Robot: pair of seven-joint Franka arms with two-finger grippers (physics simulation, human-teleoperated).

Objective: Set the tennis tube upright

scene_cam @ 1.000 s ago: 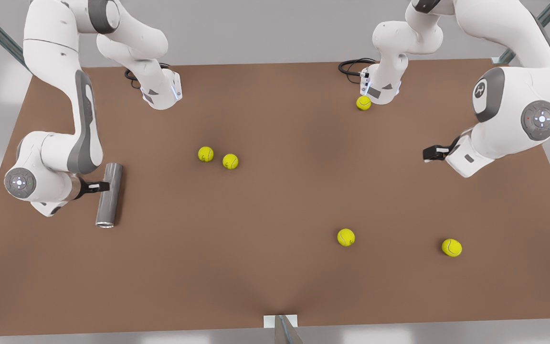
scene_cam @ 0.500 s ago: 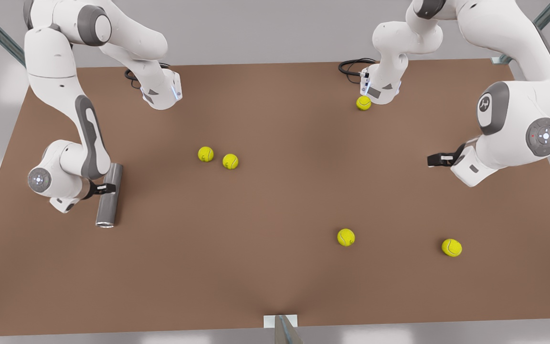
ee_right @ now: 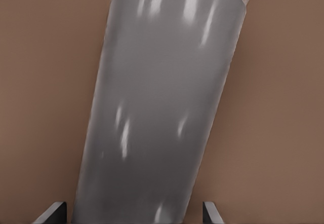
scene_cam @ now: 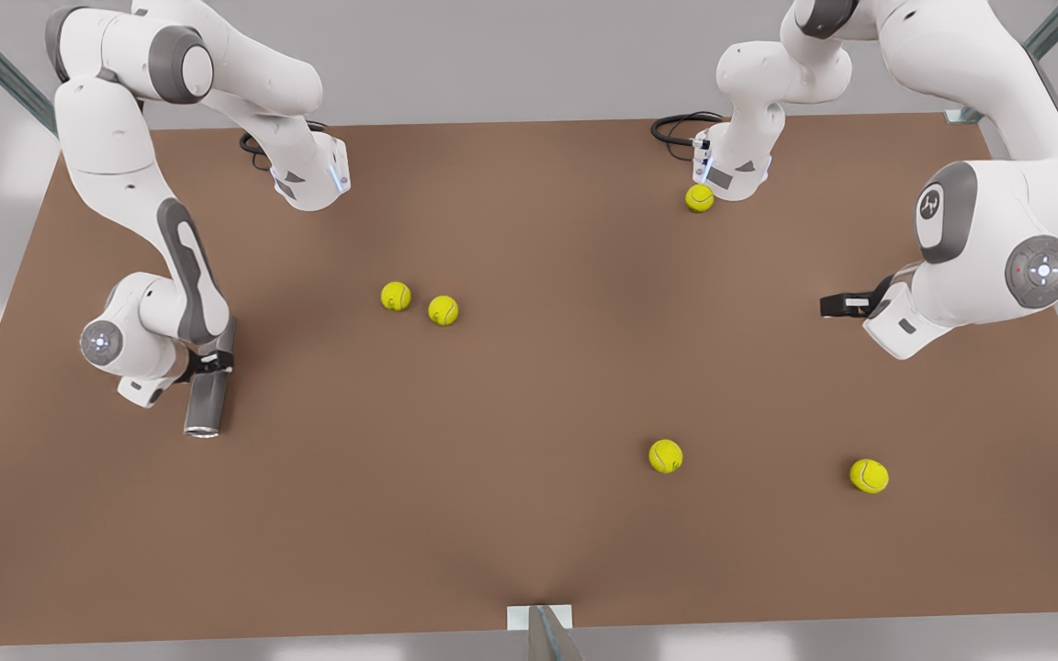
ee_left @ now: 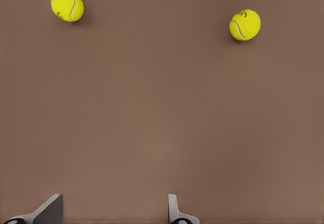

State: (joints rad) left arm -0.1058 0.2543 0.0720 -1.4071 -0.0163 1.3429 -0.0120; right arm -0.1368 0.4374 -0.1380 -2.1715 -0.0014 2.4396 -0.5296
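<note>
The tennis tube [scene_cam: 205,399], a dark grey cylinder with a silvery rim at one end, lies flat on the brown counter [scene_cam: 529,386] near the front view's left edge, rim end toward the camera. I see the right end effector [scene_cam: 208,364] over its middle, arm bent low with the wrist close to the counter. In the right wrist view the tube [ee_right: 162,107] sits between the two fingertips [ee_right: 53,213], spread wide on either side, and I can't tell if they touch it. The left end effector [scene_cam: 837,304] hangs on the front view's right, well apart from the tube, that arm waiting. Its fingers [ee_left: 174,211] stand apart, holding nothing, above bare counter with two yellow tennis balls [ee_left: 67,4] farther off. Five yellow balls [scene_cam: 395,296] lie scattered on the counter.
</note>
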